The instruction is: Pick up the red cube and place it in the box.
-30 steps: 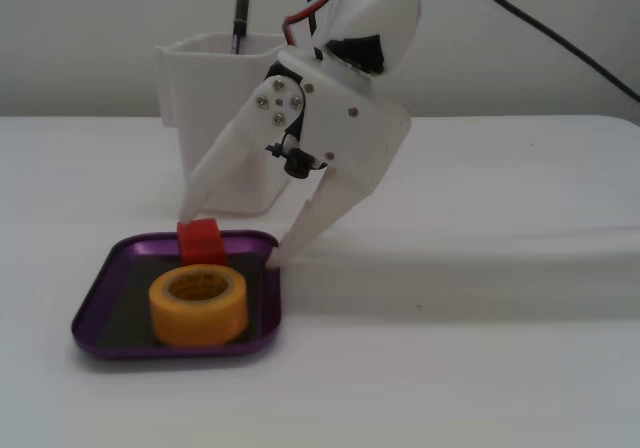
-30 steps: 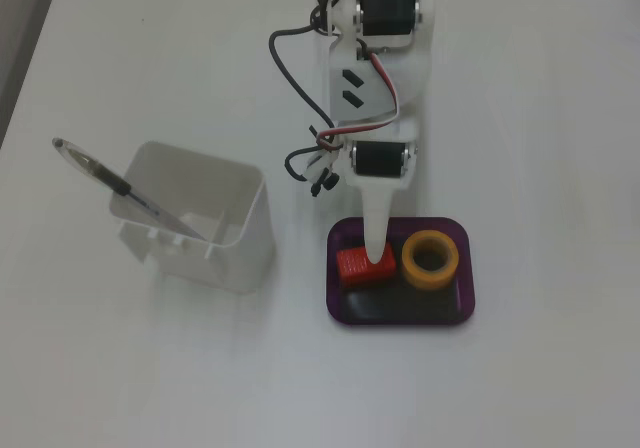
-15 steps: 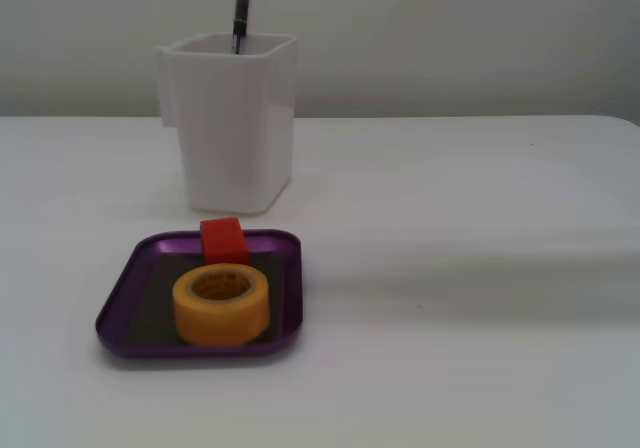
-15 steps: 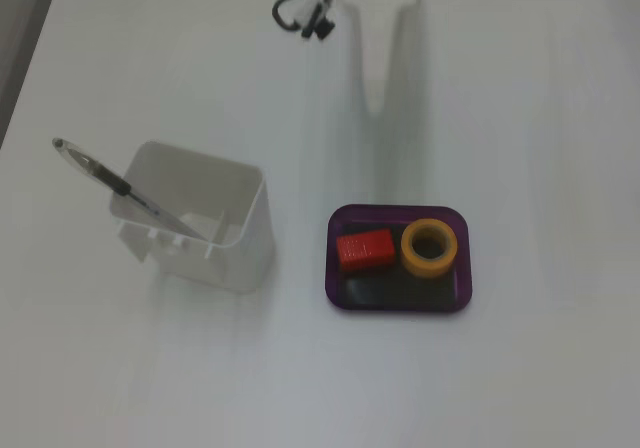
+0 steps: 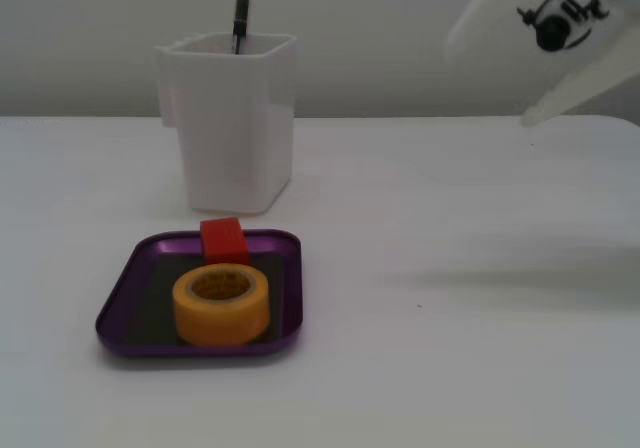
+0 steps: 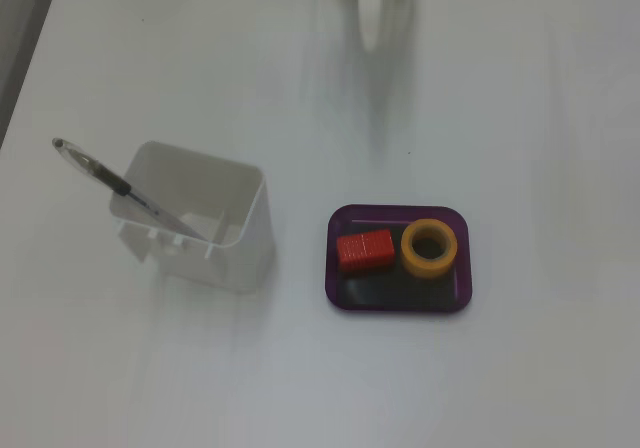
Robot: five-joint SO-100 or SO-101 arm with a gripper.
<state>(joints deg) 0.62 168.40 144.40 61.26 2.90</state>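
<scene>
End effector [image 5: 500, 83] now riding high and well right of the box [image 5: 118, 313] in the side-on fixed view, blurred w/ motion; fingers looking spread apart, nothing between them. In the top-down fixed view only a pale finger tip [image 6: 385, 13] poking in at the upper edge, far behind the box [image 6: 338, 298]. A sec ago the same fingers standing down at the box's rim, right by the red cube [image 5: 223, 240]; half a sec ago already lifted out of the side-on frame. So: pulling back after release, moving away from the box rather than toward it.

Red cube [image 6: 364, 250] lying inside the box, on the dark floor, at the end nearer the white cup [image 6: 200, 213] in the top-down view, just beside the yellow tape roll [image 6: 430, 250] sharing the box. In the side-on view, sitting at the box's far edge, behind the yellow tape roll [image 5: 221, 306]. Box itself sitting a bit shifted vs. a sec ago, prob. nudged during release. Judging from this: placement done, task looking complete, only the retreat to rest remaining.

Writing/brands: faint dark marks inside the tape roll's core in the side-on view, too small to read. Nothing legible on box, cube or cup. Pen [image 6: 120, 186] leaning in the cup, no readable label. Tabletop [image 6: 520, 118] plain white, no markings.
</scene>
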